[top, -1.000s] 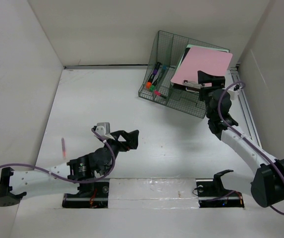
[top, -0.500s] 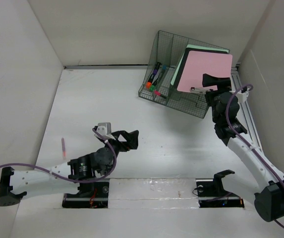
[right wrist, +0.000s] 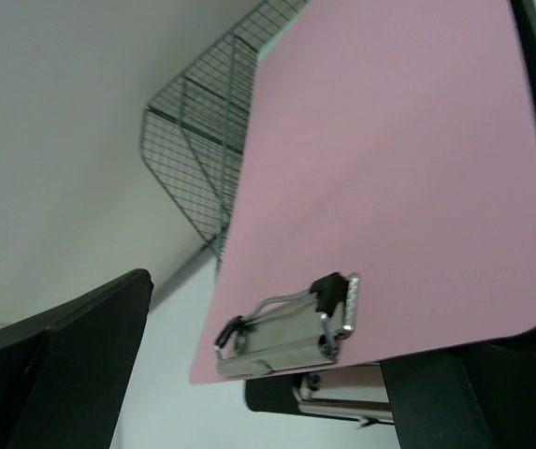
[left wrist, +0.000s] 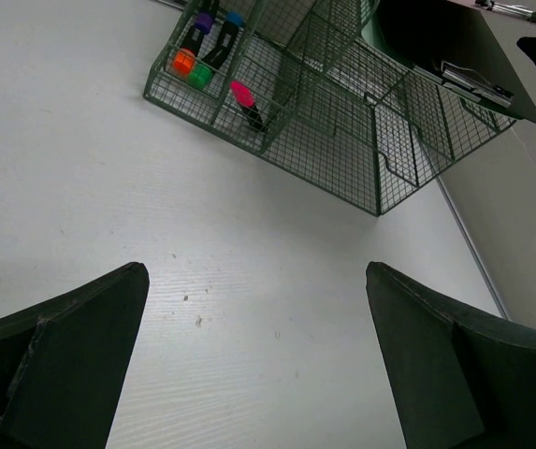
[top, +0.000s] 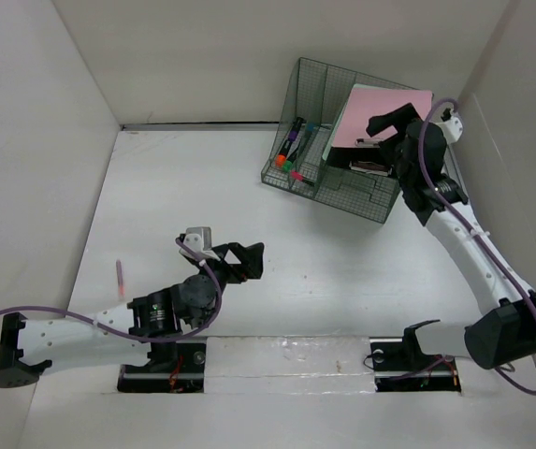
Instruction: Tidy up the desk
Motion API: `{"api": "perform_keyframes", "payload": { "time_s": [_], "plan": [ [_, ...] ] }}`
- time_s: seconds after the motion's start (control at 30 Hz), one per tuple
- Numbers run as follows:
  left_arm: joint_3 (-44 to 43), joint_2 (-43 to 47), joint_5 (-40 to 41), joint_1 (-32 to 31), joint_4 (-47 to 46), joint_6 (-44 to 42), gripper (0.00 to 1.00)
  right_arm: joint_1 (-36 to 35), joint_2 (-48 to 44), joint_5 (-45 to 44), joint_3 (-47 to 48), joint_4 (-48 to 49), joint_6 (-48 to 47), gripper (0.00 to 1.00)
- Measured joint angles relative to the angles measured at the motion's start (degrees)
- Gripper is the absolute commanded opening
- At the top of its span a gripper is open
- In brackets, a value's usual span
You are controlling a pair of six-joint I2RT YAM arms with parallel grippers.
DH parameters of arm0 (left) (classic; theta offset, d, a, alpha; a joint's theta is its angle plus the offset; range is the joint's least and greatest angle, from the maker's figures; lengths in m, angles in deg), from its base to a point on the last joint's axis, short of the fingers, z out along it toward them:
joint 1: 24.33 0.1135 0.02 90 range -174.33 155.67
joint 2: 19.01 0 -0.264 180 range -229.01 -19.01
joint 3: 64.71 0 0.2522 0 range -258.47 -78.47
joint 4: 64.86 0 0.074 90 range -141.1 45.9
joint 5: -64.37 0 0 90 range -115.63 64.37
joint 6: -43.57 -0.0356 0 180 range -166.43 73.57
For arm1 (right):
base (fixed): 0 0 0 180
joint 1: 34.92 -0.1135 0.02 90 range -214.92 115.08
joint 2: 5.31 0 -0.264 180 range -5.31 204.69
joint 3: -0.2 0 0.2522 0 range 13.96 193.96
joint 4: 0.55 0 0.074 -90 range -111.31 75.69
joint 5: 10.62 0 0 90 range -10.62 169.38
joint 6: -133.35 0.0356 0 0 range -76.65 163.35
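Note:
The desk (top: 239, 187) is a white tabletop with white walls around it. A dark green wire rack (top: 316, 173) stands at its back right, and a pink clipboard (top: 389, 105) leans in the rack's rear slot. My right gripper (top: 389, 120) hovers open over the clipboard's clip end. In the right wrist view the metal clip (right wrist: 291, 323) lies between the wide-apart fingers (right wrist: 71, 355), untouched. My left gripper (top: 253, 262) is open and empty high over the desk's middle (left wrist: 108, 187), facing the rack (left wrist: 342, 131). A pink pen (top: 119, 278) lies at the left.
Several coloured markers (top: 291, 150) stand in the rack's front left compartment, also visible from the left wrist (left wrist: 202, 47). A second dark clipboard (right wrist: 342, 398) sits under the pink one. A metal rail (top: 469, 215) runs along the right wall.
My right gripper opened fully and swung back and up over the rack. The pink clipboard shifted further back into its slot. The left arm hardly moved.

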Motion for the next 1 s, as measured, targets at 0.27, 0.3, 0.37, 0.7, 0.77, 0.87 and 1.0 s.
{"api": "perform_keyframes", "payload": {
  "time_s": [0.27, 0.3, 0.37, 0.7, 0.77, 0.87, 1.0],
  "plan": [
    [-0.02, 0.02, -0.9, 0.0, -0.2, -0.09, 0.99, 0.0, -0.81, -1.22, 0.04, -8.66, -6.36, 1.0],
    [-0.02, 0.02, -0.98, 0.0, -0.2, -0.09, 0.99, 0.0, -1.42, -1.25, -1.09, -8.85, -6.54, 1.0],
    [-0.02, 0.04, -1.33, 0.0, -0.15, -0.07, 0.99, 0.0, -1.9, -1.36, -2.38, -10.23, -6.95, 1.0],
    [-0.02, 1.49, -3.08, 0.0, -0.22, -0.07, 0.99, -0.59, -8.24, -6.14, -2.14, -18.93, -9.44, 1.0],
    [-0.02, 1.05, -3.19, 0.0, -0.2, -0.04, 0.99, -0.59, -11.23, -7.41, -2.93, -20.15, -9.42, 1.0],
    [-0.11, -0.04, -3.43, 0.0, 0.04, 0.09, 0.99, -0.81, -15.96, -9.07, -5.33, -20.98, -9.25, 1.0],
    [-0.98, -1.16, -3.52, 0.0, 1.62, 0.66, 0.99, -1.7, -23.78, -9.7, -10.21, -20.55, -9.92, 1.0]
  ]
}}
